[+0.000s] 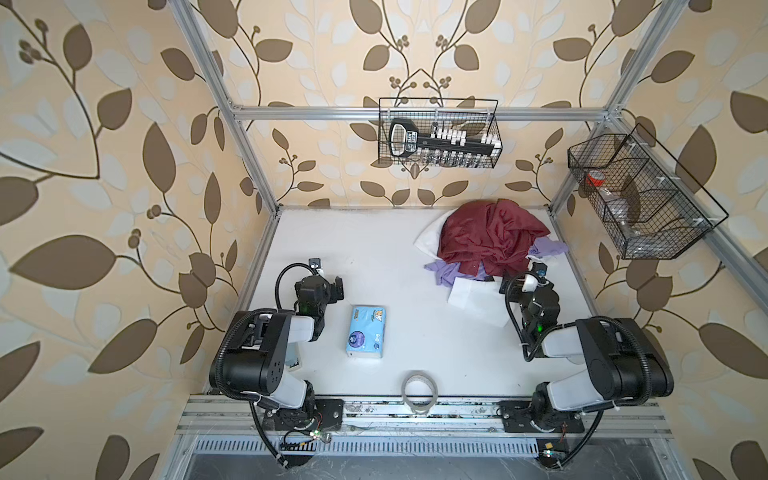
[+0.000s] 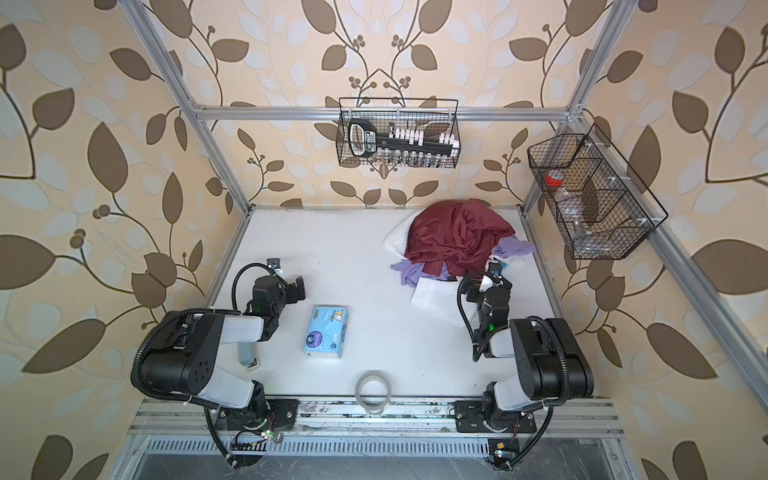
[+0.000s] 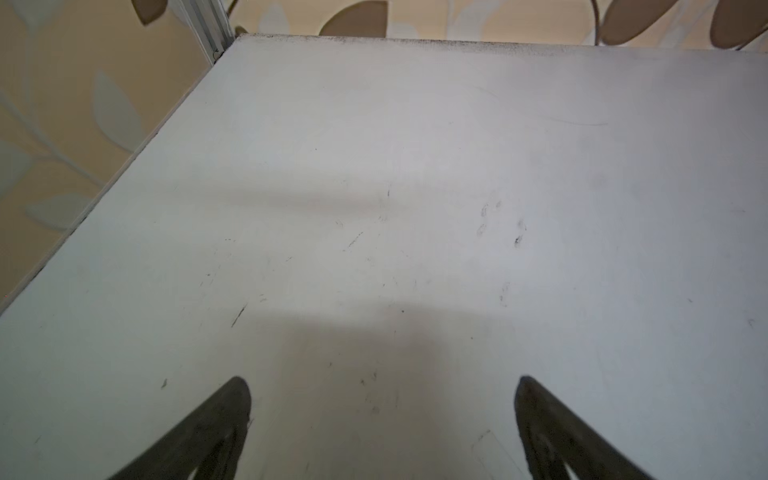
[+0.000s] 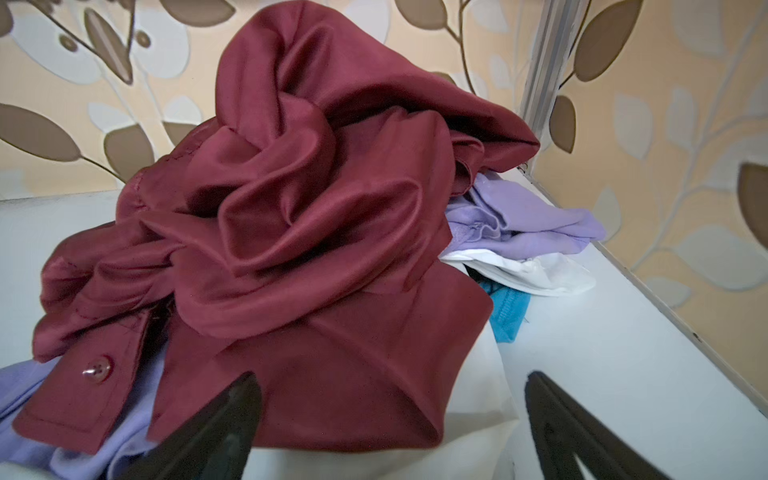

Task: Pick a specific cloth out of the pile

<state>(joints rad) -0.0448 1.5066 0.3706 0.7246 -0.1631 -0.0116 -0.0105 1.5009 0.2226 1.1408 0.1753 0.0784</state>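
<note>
Starting at the left, the left hand [image 3: 382, 386] is seen with its fingers spread over bare tabletop [image 3: 415, 166], and a blue tissue pack [image 1: 365, 332] is laid just to its right. Further right, by the far right corner, the pile [image 1: 490, 249] is heaped, and the cloth [image 1: 451, 272] is buried under the maroon cloth [image 4: 311, 208], with lavender edges left showing on both sides. The right hand [image 4: 390, 382] is held spread wide at the pile's near edge, with nothing gripped.
</note>
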